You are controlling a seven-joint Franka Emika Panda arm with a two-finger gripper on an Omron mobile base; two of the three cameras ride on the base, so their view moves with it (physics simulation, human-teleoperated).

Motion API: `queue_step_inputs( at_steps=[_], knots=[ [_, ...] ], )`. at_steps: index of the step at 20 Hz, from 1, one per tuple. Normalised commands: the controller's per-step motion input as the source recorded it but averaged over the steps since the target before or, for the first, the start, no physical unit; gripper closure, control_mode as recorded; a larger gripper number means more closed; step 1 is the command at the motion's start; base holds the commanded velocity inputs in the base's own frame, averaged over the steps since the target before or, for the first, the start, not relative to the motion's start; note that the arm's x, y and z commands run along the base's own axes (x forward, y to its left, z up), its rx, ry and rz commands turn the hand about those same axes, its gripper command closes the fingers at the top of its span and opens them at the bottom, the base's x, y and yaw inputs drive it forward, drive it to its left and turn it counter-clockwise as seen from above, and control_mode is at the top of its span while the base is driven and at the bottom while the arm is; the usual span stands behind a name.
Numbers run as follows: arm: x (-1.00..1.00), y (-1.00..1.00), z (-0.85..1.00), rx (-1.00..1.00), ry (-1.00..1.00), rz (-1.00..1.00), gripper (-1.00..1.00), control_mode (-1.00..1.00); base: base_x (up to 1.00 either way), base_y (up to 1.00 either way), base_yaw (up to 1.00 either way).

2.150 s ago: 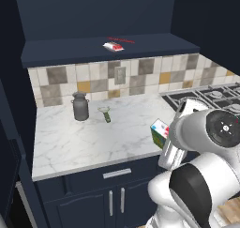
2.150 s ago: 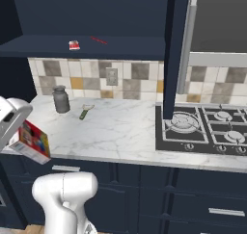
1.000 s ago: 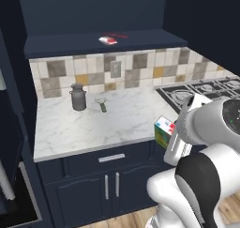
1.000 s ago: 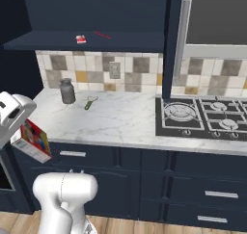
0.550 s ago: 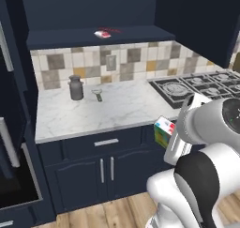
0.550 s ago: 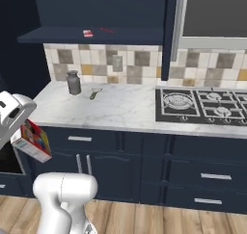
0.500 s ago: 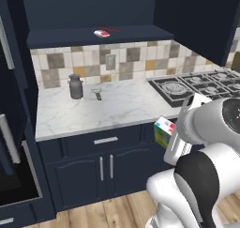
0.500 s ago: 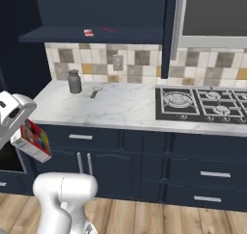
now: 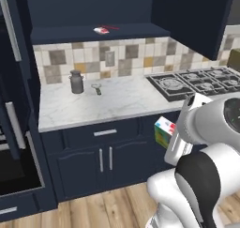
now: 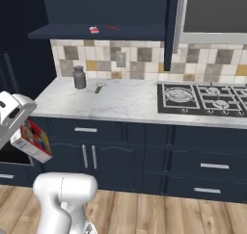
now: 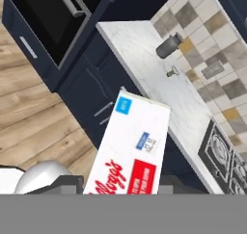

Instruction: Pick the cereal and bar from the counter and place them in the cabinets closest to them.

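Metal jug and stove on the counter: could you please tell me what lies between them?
Between the jug and the stove, a small utensil lies near the jug; beyond it, bare marble counter, in both base views.

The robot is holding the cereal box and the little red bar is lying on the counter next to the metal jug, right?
Not quite. The gripper holds the cereal box, but the bar lies on the wall cabinet shelf, above the jug. The right base view shows it.

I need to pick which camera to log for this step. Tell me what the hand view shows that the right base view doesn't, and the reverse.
Hand view alone: the printed white side of the cereal, seen close up.

Right base view alone: the bar lying on the wall cabinet shelf, and the navy drawers under the hob.

Both: the cereal held in the end effector out in front of the counter, the grey jug and the hob.
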Motion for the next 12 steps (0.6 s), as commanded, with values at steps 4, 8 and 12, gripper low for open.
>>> queue_step_inputs(
  at_steps=[4,8,12],
  knots=[
    [0.0,0.0,0.0,0.0,0.0,0.0,1.0,1.0,-0.24,0.48,0.01],
    [0.0,0.0,0.0,0.0,0.0,0.0,1.0,1.0,-0.29,0.55,0.0],
    [0.0,0.0,0.0,0.0,0.0,0.0,1.0,1.0,-0.35,0.6,0.0]
  ],
)
